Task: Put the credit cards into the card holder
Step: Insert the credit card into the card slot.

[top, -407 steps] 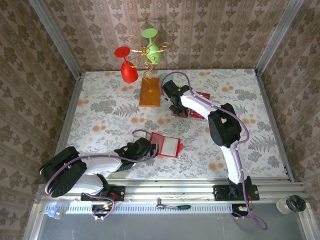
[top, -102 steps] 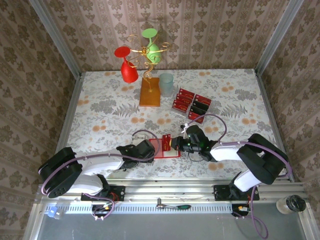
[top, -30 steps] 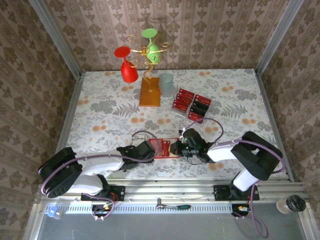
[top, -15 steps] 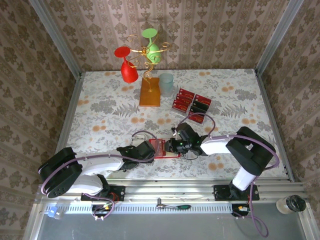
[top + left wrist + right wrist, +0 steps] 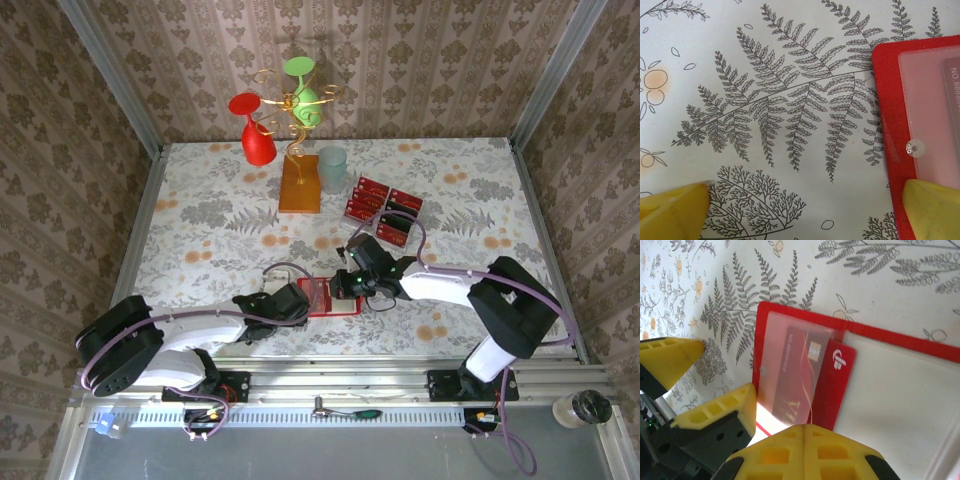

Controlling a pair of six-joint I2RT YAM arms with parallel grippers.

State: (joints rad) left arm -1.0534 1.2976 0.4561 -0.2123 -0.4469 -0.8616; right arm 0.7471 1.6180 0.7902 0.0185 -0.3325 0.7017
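Observation:
The card holder (image 5: 338, 305) lies open near the table's front, a red wallet (image 5: 900, 337) with a translucent pocket. One red credit card (image 5: 832, 385) sits partly inside that pocket, its logo end sticking out. My right gripper (image 5: 805, 437) is shut, its tips at the card's near end; from above it (image 5: 346, 284) hovers over the holder. My left gripper (image 5: 805, 210) is open, and its right finger (image 5: 935, 207) rests on the holder's left edge (image 5: 887, 125). The other credit cards (image 5: 385, 212) lie in a clear tray at the back.
An orange-brown stand base (image 5: 299, 183) with a wire frame holds a red glass (image 5: 256, 138) and a green glass (image 5: 306, 100) at the back. A pale cup (image 5: 332, 168) stands beside it. Patterned walls enclose the table.
My right gripper has shifted slightly left and well toward the front, from the card tray to over the holder, and its arm has swung toward the front. The left arm has stayed put.

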